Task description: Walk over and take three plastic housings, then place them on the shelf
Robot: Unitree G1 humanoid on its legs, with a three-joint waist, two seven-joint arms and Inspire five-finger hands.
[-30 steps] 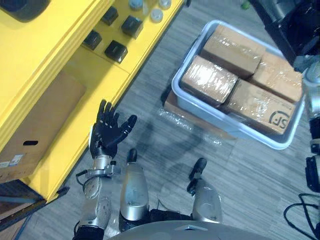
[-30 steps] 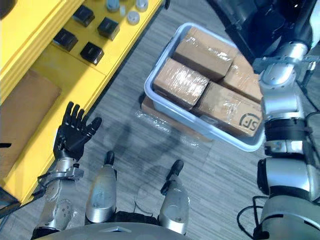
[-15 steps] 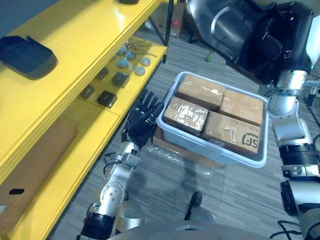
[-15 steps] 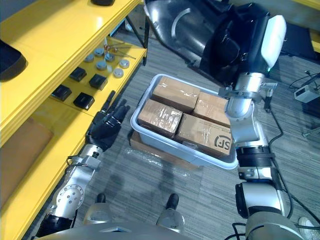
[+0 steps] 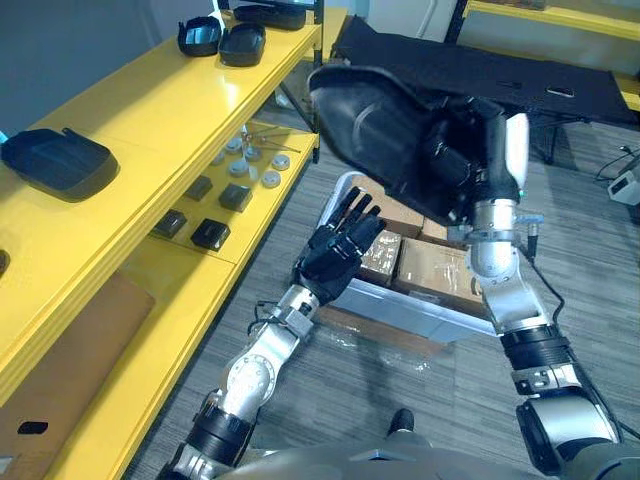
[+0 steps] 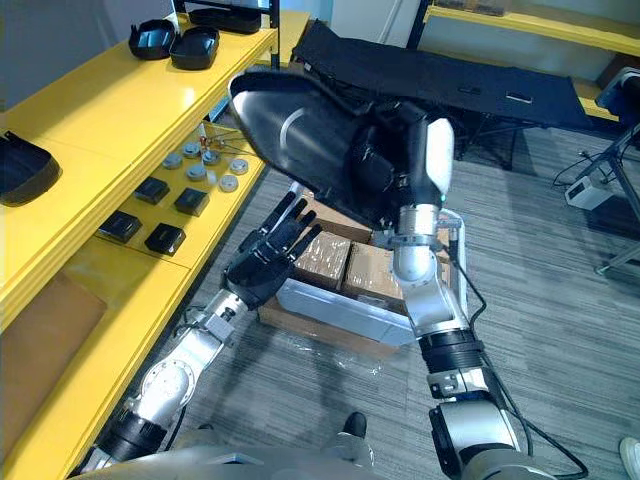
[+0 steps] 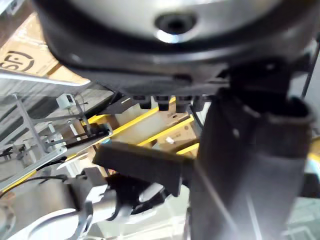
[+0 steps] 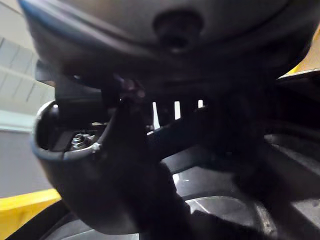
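right hand (image 6: 405,165): raised at frame centre. Its fingers are closed on a housing (image 6: 295,120), a large glossy black shell. The shell is held aloft and tilted, reaching toward the upper left, above the bin and clear of the shelf.

left hand (image 5: 338,250): at frame centre, below the housing. The fingers are straight and spread wide and carry nothing. The hand is held over the bin's left end.

shelf (image 5: 150,110): yellow, with several levels, running along the left side of the frame.

shelf housings: one black shell (image 5: 55,160) lies on the top level at the left edge. Three more (image 5: 243,42) are grouped at the upper left, well apart from the first.

blocks (image 5: 210,234): four small black ones on the lowest level, left of centre.

discs (image 6: 228,183): small, grey and round, clustered just above the blocks on the same level.

carton (image 5: 70,360): brown, on the lowest level at lower left.

bin (image 6: 340,305): pale plastic, on the grey floor at centre, partly hidden by both arms.

boxes (image 6: 325,260): cardboard wrapped in film, packed side by side in the bin.

table (image 6: 450,75): black, at upper right.
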